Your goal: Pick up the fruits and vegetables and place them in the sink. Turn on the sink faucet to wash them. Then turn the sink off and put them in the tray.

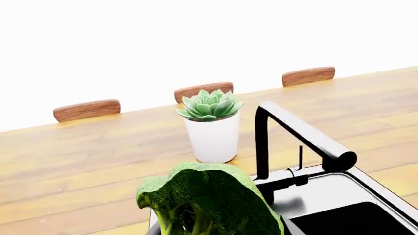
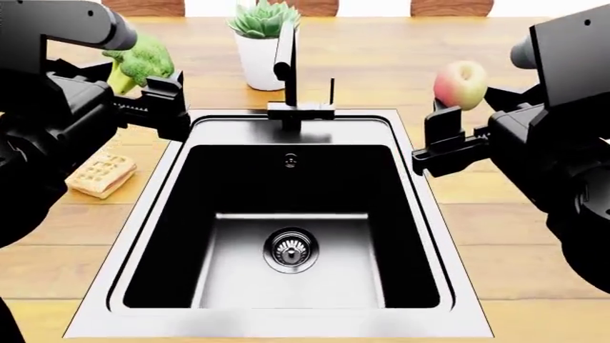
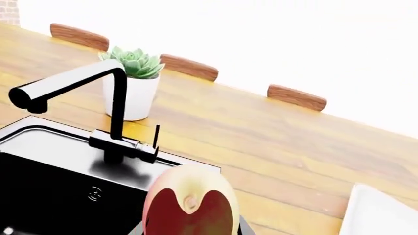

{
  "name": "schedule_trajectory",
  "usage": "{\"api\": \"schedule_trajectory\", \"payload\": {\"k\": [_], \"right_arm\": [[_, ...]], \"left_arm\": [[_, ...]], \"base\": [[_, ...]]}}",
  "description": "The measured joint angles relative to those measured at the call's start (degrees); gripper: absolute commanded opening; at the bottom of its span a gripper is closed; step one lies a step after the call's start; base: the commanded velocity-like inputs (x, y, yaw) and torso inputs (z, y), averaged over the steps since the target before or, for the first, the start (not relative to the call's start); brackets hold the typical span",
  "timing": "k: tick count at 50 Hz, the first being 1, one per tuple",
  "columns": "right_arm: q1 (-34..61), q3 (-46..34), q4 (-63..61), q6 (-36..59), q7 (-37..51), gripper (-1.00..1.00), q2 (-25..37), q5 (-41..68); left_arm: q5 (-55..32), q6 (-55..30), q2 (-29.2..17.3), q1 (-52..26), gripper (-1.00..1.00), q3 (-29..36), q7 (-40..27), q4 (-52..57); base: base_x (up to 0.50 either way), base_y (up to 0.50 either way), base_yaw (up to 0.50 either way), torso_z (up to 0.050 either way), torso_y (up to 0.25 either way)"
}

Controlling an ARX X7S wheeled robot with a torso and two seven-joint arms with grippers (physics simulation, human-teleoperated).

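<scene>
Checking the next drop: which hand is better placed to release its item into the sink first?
Probably the right hand: its apple sits by the sink rim. The left hand with the broccoli is about as close, so it's marginal.

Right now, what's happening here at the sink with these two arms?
Both arms are raised beside the large black basin with the brushed-steel rim, each carrying produce. The left tool grips the bright green broccoli head near the basin's left edge; the right tool holds the small pinkish-red and yellow apple near the right edge. The basin is empty and dry, and no water runs from the thin matte-black faucet.
</scene>
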Motion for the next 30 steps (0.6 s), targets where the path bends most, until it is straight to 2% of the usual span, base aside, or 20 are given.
{"api": "schedule_trajectory", "payload": {"k": [7, 17, 30], "right_arm": [[-0.07, -0.04, 0.28, 0.43, -0.03, -1.00, -0.26, -0.02], [-1.92, -0.78, 0.34, -0.08, -0.34, -1.00, -1.43, -1.17], [-4.95, -1.85, 0.45, -1.43, -0.87, -1.00, -3.43, -2.90]], "left_arm": [[-0.23, 0.87, -0.76, 0.04, -1.00, 1.17, -0.02, -0.58], [0.32, 3.12, -1.65, 2.72, -1.00, 3.04, 1.10, -0.73], [4.29, 8.43, -1.87, 11.31, -1.00, 8.59, 5.55, -0.18]], "base": [[0.44, 0.00, 0.00, 0.000, 0.002], [0.00, 0.00, 0.00, 0.000, 0.001], [0.00, 0.00, 0.00, 0.000, 0.001]]}}
